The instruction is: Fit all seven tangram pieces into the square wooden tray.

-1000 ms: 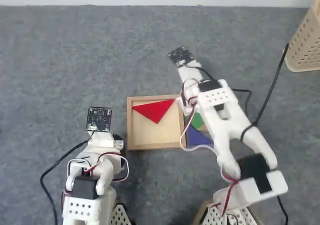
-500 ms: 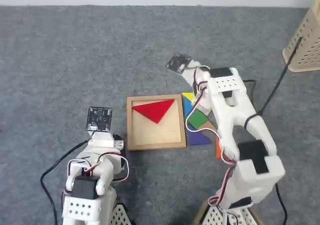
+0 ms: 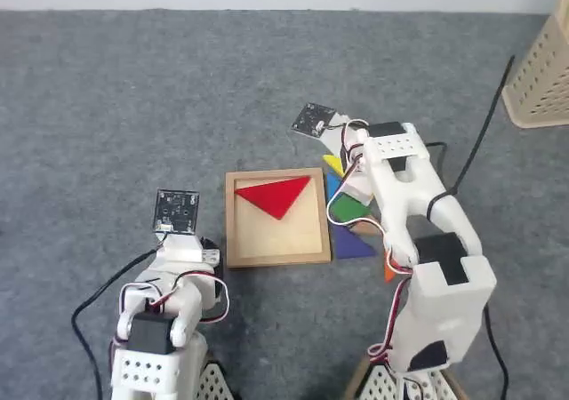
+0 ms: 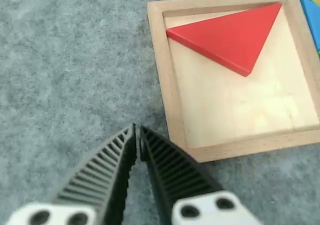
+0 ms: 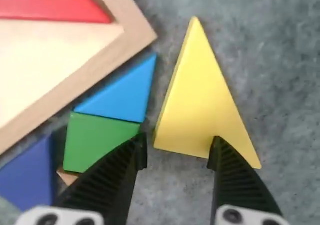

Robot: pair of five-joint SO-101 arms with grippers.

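Observation:
The square wooden tray (image 3: 235, 240) lies mid-table with one red triangle (image 3: 274, 194) in its far part. Outside its right edge lie a yellow triangle (image 3: 332, 163), a light blue triangle (image 3: 332, 187), a green square (image 3: 348, 208), a dark blue triangle (image 3: 352, 245) and an orange piece (image 3: 388, 268). My right gripper (image 5: 177, 145) is open, its fingertips on either side of the yellow triangle's (image 5: 200, 100) short edge, beside the light blue triangle (image 5: 120, 97) and green square (image 5: 95, 140). My left gripper (image 4: 136, 133) is shut just off the tray's (image 4: 172, 110) near left corner.
A perforated beige basket (image 3: 542, 71) stands at the far right edge, with a black cable (image 3: 484, 142) running from it toward the right arm. Grey carpet spreads open to the left of and beyond the tray.
The right arm has folded in and shifted, uncovering the yellow, light blue and green pieces beside the tray. The left arm and the tray have stayed put.

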